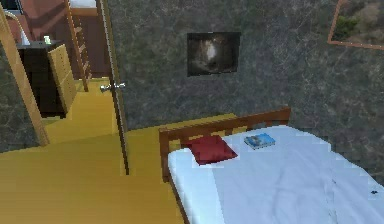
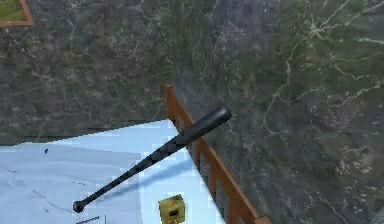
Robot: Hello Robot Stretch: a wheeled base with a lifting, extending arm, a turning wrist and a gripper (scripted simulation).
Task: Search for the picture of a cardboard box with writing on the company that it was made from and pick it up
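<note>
In the forward view a white bed [image 1: 290, 185] stands against the dark wall, with a red pillow [image 1: 211, 149] and a blue book [image 1: 260, 141] lying by its headboard [image 1: 225, 124], probably for easy reach. In the arm side view a dark bat [image 2: 150, 160] lies slantwise on the bed. Near its handle sits a small yellow box [image 2: 172, 208], likely the one sought. I cannot tell the pincer's state.

Fwd cam looks ahead & slightly down, mid-range, at bed [image 1: 300, 185] and wall [image 1: 160, 60]. Side cam sits nearer, looking down on same bed & wall.
</note>
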